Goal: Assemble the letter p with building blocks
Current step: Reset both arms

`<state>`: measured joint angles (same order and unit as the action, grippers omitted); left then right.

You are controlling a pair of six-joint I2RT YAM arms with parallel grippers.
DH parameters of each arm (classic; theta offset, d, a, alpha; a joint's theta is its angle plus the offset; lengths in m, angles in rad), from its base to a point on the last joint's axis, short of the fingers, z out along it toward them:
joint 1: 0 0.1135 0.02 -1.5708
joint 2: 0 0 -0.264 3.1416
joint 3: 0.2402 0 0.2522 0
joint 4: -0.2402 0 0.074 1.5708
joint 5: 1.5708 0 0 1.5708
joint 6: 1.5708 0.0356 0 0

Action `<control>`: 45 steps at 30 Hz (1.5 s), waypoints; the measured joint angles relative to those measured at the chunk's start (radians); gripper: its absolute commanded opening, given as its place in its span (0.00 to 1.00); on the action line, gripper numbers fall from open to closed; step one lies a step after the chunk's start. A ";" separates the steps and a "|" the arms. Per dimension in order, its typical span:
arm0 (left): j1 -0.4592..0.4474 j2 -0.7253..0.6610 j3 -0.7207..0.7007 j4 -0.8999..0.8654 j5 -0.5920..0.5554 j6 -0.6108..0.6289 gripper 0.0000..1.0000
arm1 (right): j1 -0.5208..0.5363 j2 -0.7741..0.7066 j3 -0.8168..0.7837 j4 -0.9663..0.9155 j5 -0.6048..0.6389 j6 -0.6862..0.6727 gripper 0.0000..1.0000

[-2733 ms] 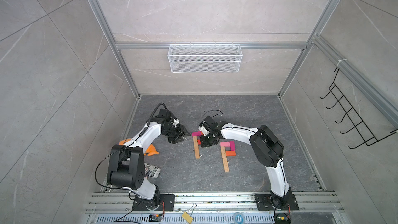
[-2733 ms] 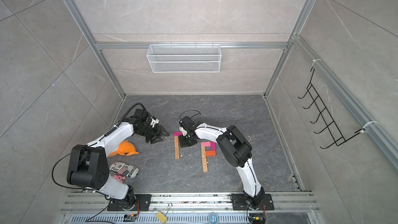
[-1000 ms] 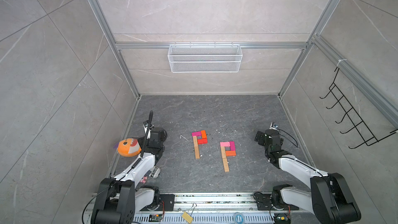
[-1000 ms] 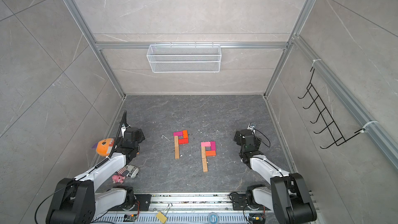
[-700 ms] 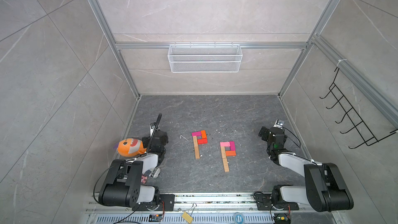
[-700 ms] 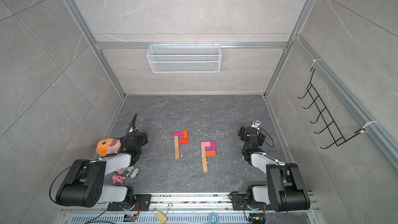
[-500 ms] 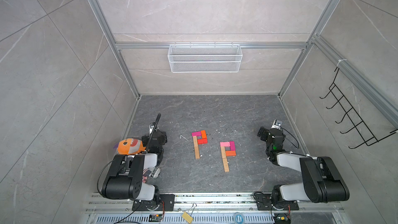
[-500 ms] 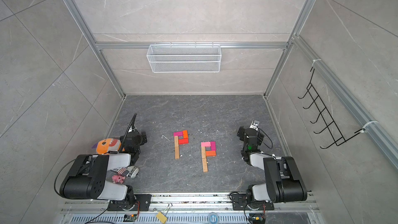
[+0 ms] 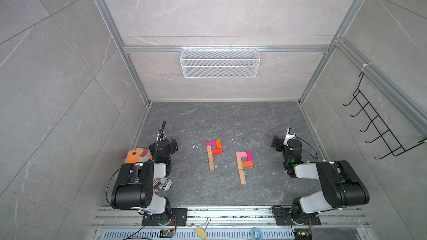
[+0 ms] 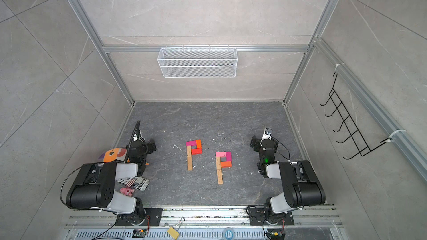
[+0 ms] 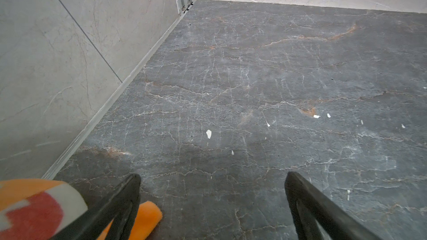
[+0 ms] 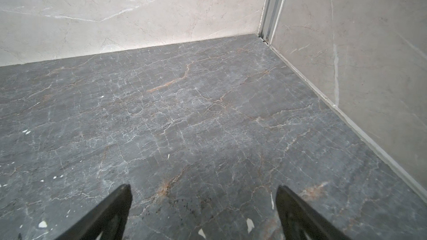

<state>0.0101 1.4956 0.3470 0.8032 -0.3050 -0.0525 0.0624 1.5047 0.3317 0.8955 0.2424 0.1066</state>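
Two whole figures lie flat in the middle of the dark counter (image 9: 231, 116), side by side but apart. The letter P with the red block (image 9: 210, 160) is on the left arm's side. The letter P with the light pink block (image 9: 240, 169) is on the right arm's side, closer to the front rail. Each has a tan wooden stem.

The left hand (image 11: 212, 178) is released, its jaws wide over bare counter, with the orange plush fish (image 11: 34, 204) just beside one finger. The right hand (image 12: 204, 189) is also released and grasps nothing, well apart from both letters.

A patterned pouch (image 10: 135, 182) and a small pink toy (image 10: 127, 190) lie by the left arm's base. A white wire basket (image 9: 219, 62) hangs on the back wall.
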 measured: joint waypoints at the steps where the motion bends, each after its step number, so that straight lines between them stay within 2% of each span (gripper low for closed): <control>1: -0.003 0.000 0.000 0.004 0.001 0.000 1.00 | 0.002 0.000 0.000 0.004 0.000 -0.001 1.00; 13: -0.006 0.000 0.000 0.008 0.005 0.000 1.00 | 0.010 0.000 0.000 0.016 0.008 -0.007 1.00; 28: 0.008 0.000 -0.005 0.017 0.108 0.013 1.00 | 0.011 0.000 0.000 0.016 0.008 -0.007 1.00; 30: 0.009 -0.002 -0.055 0.100 0.151 0.026 1.00 | 0.011 0.000 0.000 0.016 0.008 -0.007 1.00; 32: 0.009 -0.001 -0.143 0.210 0.146 0.026 1.00 | 0.011 0.000 0.000 0.016 0.008 -0.007 1.00; 34: 0.010 0.005 -0.179 0.225 0.127 0.024 1.00 | 0.011 0.000 0.000 0.016 0.008 -0.007 1.00; 36: 0.013 0.006 -0.108 0.116 0.124 0.024 1.00 | 0.011 0.000 0.000 0.015 0.008 -0.007 1.00; 39: 0.018 0.009 -0.019 0.100 0.127 0.023 1.00 | 0.011 0.000 0.000 0.016 0.008 -0.007 1.00; 45: 0.018 0.009 0.006 0.045 0.132 0.023 1.00 | 0.011 0.000 0.000 0.016 0.008 -0.007 1.00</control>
<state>0.0280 1.5043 0.3531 0.8482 -0.1730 -0.0292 0.0731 1.5047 0.3317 0.9115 0.2504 0.0994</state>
